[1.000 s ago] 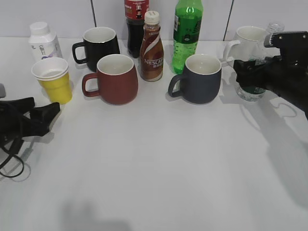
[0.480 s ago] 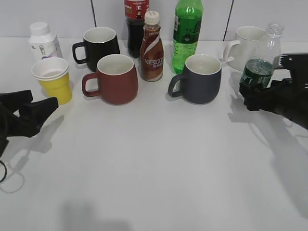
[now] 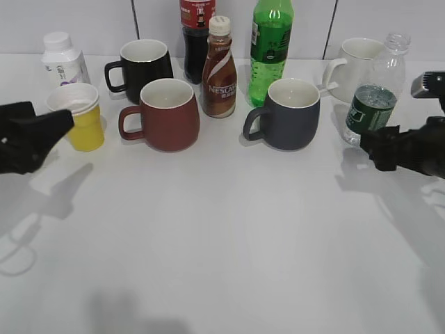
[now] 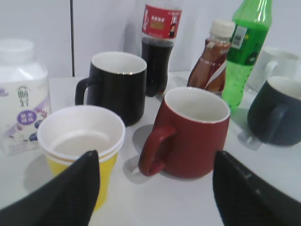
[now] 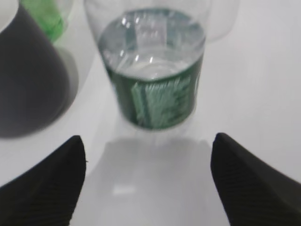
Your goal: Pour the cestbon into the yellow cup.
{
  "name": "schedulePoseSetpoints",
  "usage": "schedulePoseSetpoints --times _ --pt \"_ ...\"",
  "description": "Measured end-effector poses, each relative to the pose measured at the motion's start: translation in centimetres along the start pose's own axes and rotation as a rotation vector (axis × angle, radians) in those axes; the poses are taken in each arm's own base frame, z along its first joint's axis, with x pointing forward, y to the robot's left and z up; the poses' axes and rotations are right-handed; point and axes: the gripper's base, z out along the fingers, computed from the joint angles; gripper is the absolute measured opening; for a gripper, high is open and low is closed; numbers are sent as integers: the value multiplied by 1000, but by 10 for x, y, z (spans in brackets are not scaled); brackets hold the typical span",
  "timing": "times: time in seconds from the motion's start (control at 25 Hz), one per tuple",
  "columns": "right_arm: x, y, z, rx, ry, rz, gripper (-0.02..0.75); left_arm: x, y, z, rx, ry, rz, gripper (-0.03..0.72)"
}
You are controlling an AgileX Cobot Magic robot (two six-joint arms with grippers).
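The cestbon (image 3: 375, 89) is standing upright near the table's far right corner, uncapped, its dark green band facing out, just in front of the white mug (image 3: 357, 58). In the right wrist view the bottle (image 5: 154, 70) is sitting between the two black fingertips with a bare gap on either side: the right gripper (image 5: 148, 181) is spread wide and holding nothing, and it is hovering just in front of the bottle toward the right edge (image 3: 389, 147). Over by the left edge, the yellow cup (image 3: 78, 115) is standing upright beside the white pill bottle (image 3: 62, 58). The left gripper (image 4: 153, 188) is gaping open too, its fingertips up in the air, though contact with the cup is hard to judge. Along the back, the black mug (image 3: 142, 64), red mug (image 3: 165, 113), Nescafe bottle (image 3: 219, 69), green soda bottle (image 3: 270, 45) and dark blue mug (image 3: 289, 113) are lining up.
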Motion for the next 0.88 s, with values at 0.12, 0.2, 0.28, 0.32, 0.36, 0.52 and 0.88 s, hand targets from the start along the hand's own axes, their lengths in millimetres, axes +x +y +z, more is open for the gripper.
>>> schedulePoseSetpoints --times 0.12,0.2,0.28,0.32,0.36,0.52,0.88 --pt "-3 4 -11 -6 70 0 603 -11 -6 -8 -7 -7 -4 562" --pt "-3 8 -20 -9 120 -14 595 -17 -10 -13 -15 -10 -15 559" --pt "-6 13 -29 -12 156 -32 594 -22 -12 -20 -32 -3 -15 558" --pt "-7 15 -33 -12 185 -43 594 -23 -13 -23 -47 16 -14 558" --pt "-9 17 -37 -12 206 -52 593 -23 -13 -26 -64 35 -14 558" --pt "-18 28 -54 -8 308 -81 591 -25 -15 -36 -138 124 -57 558" --pt "-42 32 -108 31 506 -66 591 -64 -35 -51 -286 400 -72 558"
